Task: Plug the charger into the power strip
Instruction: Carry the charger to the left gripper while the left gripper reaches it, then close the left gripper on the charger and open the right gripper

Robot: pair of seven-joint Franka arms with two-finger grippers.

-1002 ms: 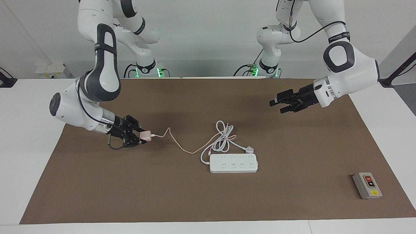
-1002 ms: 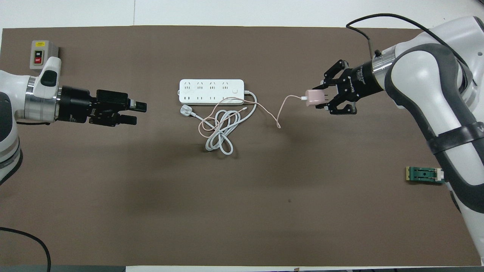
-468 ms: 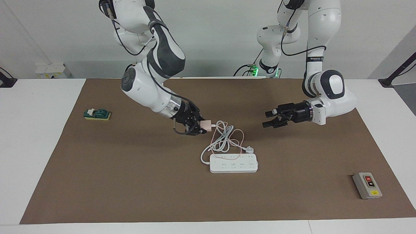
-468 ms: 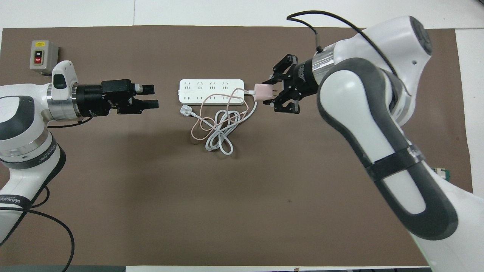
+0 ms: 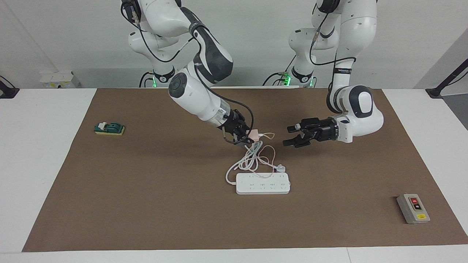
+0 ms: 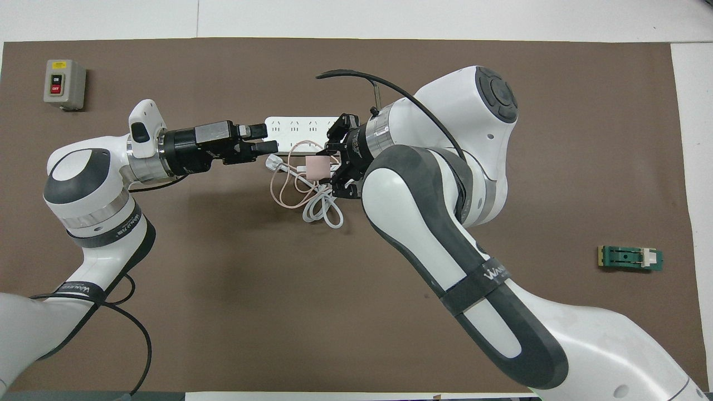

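The white power strip (image 5: 263, 183) lies flat mid-table, its thick white cord (image 5: 248, 160) coiled on the side nearer the robots. My right gripper (image 5: 248, 137) is shut on the pale pink charger (image 5: 253, 135) and holds it in the air over the coil. The thin pink cable (image 5: 270, 149) hangs down onto the cord. In the overhead view the charger (image 6: 317, 166) sits in the right gripper (image 6: 326, 167) just short of the strip (image 6: 289, 125). My left gripper (image 5: 289, 136) is open and empty in the air beside the coil, and in the overhead view (image 6: 270, 139) it overlaps the strip's end.
The cord's white plug (image 5: 280, 168) lies beside the strip. A grey box with red and black buttons (image 5: 413, 209) sits at the left arm's end of the brown mat. A small green object (image 5: 109, 128) lies at the right arm's end.
My right gripper has carried the charger from the right arm's end of the mat to over the coiled cord, its cable bunching up. My left gripper has moved in toward the strip.
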